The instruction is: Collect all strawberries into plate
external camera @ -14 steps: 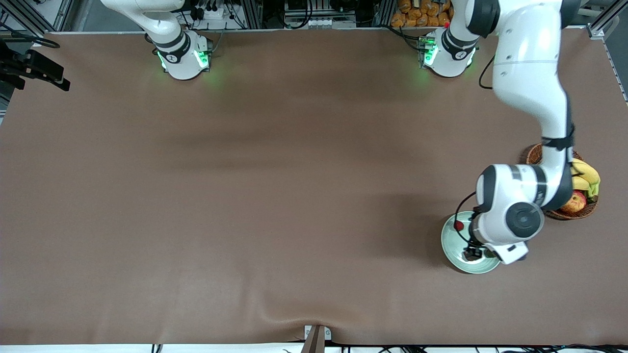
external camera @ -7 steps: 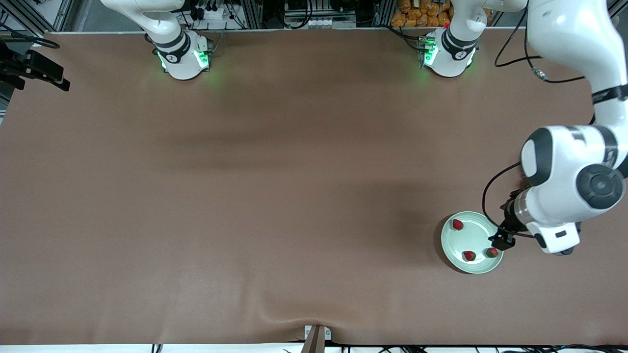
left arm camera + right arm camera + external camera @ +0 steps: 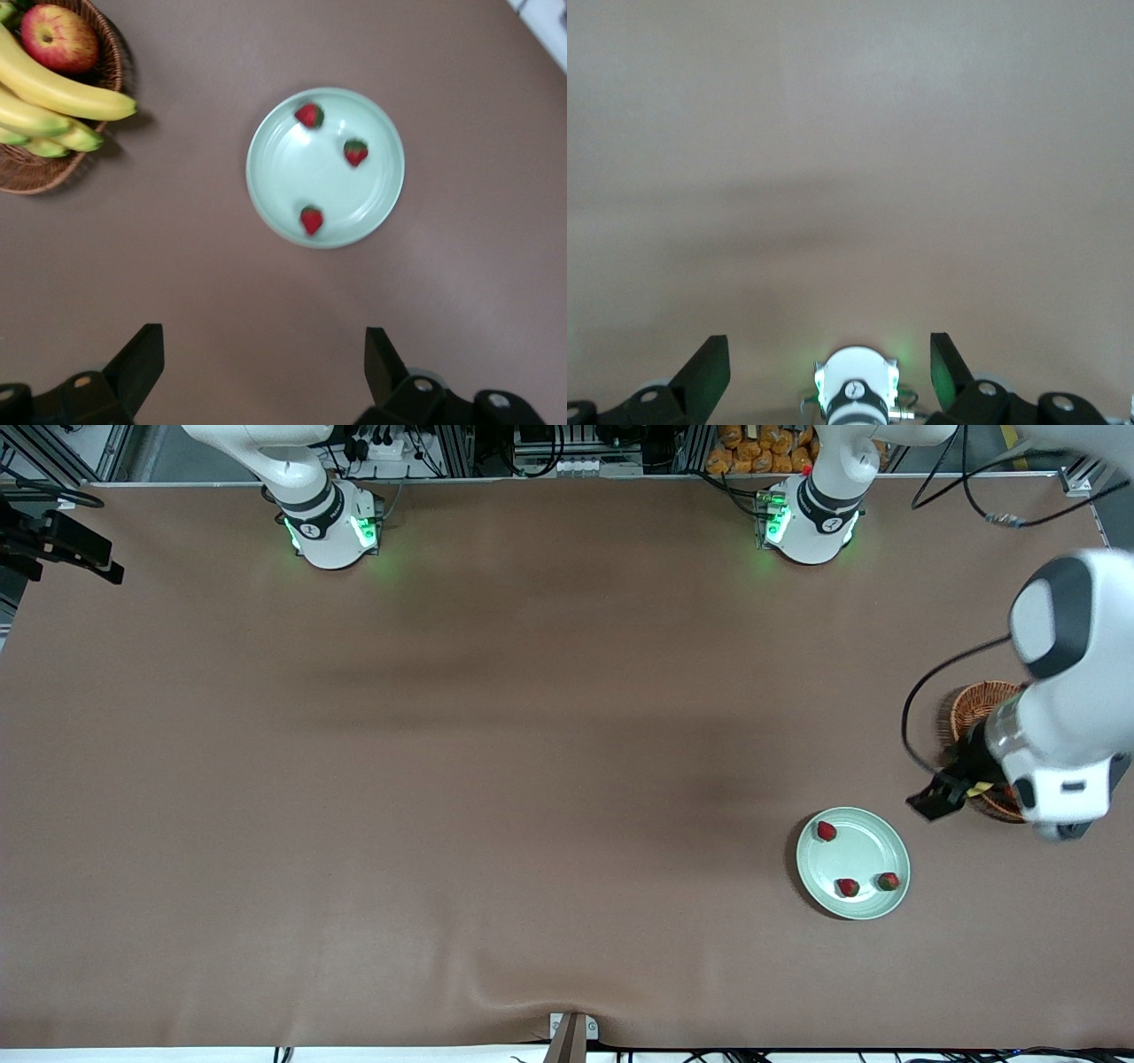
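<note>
The pale mint-green plate (image 3: 864, 841) lies near the left arm's end of the table. Three strawberries lie on it: one (image 3: 826, 831) at the rim farther from the front camera, and two (image 3: 847, 887) (image 3: 888, 881) nearer. In the left wrist view the plate (image 3: 292, 177) holds the same three berries (image 3: 309, 115) (image 3: 355, 151) (image 3: 311, 220). My left gripper (image 3: 932, 801) (image 3: 260, 372) is open and empty, raised over the table between the plate and the basket. My right gripper (image 3: 828, 372) is open and empty, held high over its own base; it waits.
A brown wicker basket (image 3: 974, 707) (image 3: 35, 173) stands beside the plate toward the left arm's end, holding bananas (image 3: 62, 93) and a red-yellow apple (image 3: 58, 37). The left arm covers most of the basket in the front view.
My left gripper has risen off the plate and swung toward the basket. It has left a strawberry on the plate, where three berries now show.
</note>
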Motion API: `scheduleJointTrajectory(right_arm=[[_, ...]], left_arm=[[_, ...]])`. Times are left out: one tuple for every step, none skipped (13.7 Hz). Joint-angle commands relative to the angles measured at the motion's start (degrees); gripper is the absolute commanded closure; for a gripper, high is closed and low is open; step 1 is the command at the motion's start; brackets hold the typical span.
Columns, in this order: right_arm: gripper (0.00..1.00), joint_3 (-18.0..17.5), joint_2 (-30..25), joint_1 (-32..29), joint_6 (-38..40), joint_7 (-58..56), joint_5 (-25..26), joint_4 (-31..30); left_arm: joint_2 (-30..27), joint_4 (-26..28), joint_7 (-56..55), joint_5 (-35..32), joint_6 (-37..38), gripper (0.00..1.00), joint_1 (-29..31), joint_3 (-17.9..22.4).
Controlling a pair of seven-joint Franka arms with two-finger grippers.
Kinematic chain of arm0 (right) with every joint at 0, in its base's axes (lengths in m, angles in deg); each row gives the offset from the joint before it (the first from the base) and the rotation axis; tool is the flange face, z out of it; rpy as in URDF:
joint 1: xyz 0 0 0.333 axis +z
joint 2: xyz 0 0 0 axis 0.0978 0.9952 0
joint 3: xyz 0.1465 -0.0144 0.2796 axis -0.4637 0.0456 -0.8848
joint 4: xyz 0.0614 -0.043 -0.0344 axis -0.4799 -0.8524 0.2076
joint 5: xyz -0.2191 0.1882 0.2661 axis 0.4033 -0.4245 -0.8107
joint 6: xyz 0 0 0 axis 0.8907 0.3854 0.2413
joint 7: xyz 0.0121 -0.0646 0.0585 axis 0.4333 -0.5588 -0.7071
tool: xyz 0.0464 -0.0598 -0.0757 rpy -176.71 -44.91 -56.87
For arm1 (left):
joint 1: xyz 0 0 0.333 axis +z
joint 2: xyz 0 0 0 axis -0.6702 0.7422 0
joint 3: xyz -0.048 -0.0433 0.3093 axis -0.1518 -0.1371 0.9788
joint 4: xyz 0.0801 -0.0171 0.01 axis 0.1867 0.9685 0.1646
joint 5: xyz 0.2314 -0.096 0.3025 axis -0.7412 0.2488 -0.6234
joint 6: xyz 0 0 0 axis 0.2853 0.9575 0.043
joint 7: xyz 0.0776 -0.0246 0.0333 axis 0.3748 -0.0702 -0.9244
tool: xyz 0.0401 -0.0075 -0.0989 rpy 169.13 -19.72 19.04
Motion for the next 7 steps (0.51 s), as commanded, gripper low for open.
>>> scheduleJointTrajectory(right_arm=[[0.0, 0.11, 0.51, -0.49, 3.19, -0.61, 0.4, 0.42], [0.0, 0.11, 1.12, -0.4, 2.5, -0.53, 0.32, 0.41], [0.0, 0.11, 1.74, -0.32, 1.36, -0.53, 0.4, 0.5], [0.0, 0.11, 1.83, -0.4, -0.56, -0.36, 0.4, 0.33], [0.0, 0.11, 2.09, -0.14, -1.45, -0.18, 0.66, 0.24], [0.0, 0.11, 2.18, 0.12, -1.46, -0.09, 0.84, 0.24], [0.0, 0.11, 2.62, 0.21, -1.55, 0.0, 0.84, 0.33]], left_arm=[[-11.07, 10.54, 4.87, -0.76, 0.45, 0.0, -1.0, -0.83], [-12.57, 10.64, 5.66, -1.11, 0.63, 0.0, -0.83, -1.79], [-13.45, 10.56, 7.23, -1.73, 1.24, 0.0, -0.4, -3.2], [-14.16, 10.3, 8.21, -2.43, 2.72, 0.0, 0.39, -5.56], [-14.34, 10.12, 8.48, -3.83, 4.13, 0.0, 4.14, -10.28], [-15.39, 10.03, 8.57, -5.32, 4.23, 0.0, 8.35, -16.86], [-16.09, 9.94, 8.66, -7.34, 4.32, 0.0, 11.01, -20.92]])
